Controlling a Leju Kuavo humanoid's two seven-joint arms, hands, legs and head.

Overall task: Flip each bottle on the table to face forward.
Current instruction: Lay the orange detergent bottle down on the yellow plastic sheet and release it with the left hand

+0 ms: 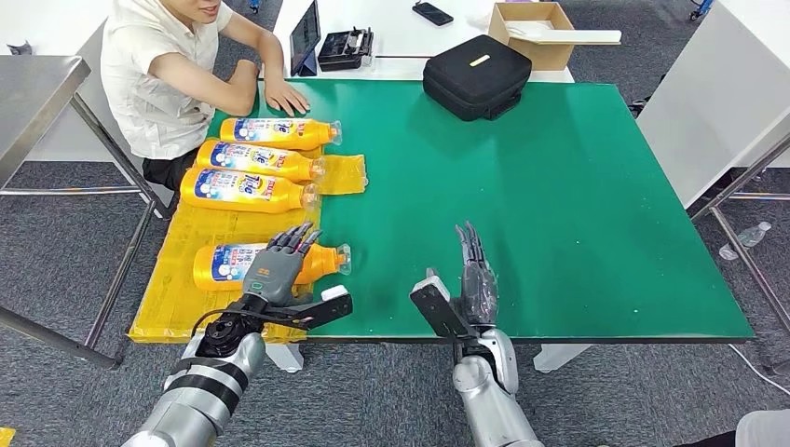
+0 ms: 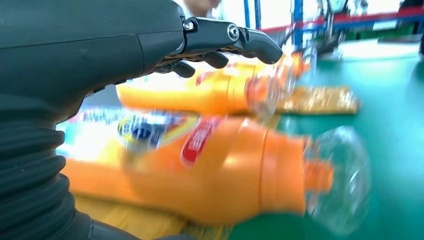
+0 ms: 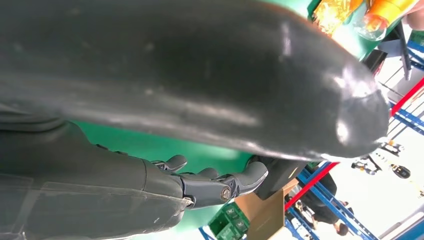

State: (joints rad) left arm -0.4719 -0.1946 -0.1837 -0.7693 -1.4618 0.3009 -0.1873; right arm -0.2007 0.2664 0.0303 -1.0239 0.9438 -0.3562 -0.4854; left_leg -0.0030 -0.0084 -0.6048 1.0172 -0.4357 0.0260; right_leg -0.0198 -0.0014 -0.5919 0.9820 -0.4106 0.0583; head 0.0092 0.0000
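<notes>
Four bottles; nearest bottle (image 1: 270, 264) beneath spread left hand (image 1: 279, 264) fingers (image 1: 300, 237), unheld

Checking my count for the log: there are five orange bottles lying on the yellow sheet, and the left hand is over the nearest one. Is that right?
Not quite: the head view shows four orange bottles on the yellow sheet, not five. The rest holds: the left hand is over the nearest bottle.

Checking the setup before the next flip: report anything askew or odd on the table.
Nothing looks spilled or damaged. Four orange bottles lie on their sides on the yellow sheet, which overhangs the green table's near-left edge. The left hand hovers over the nearest bottle.
</notes>
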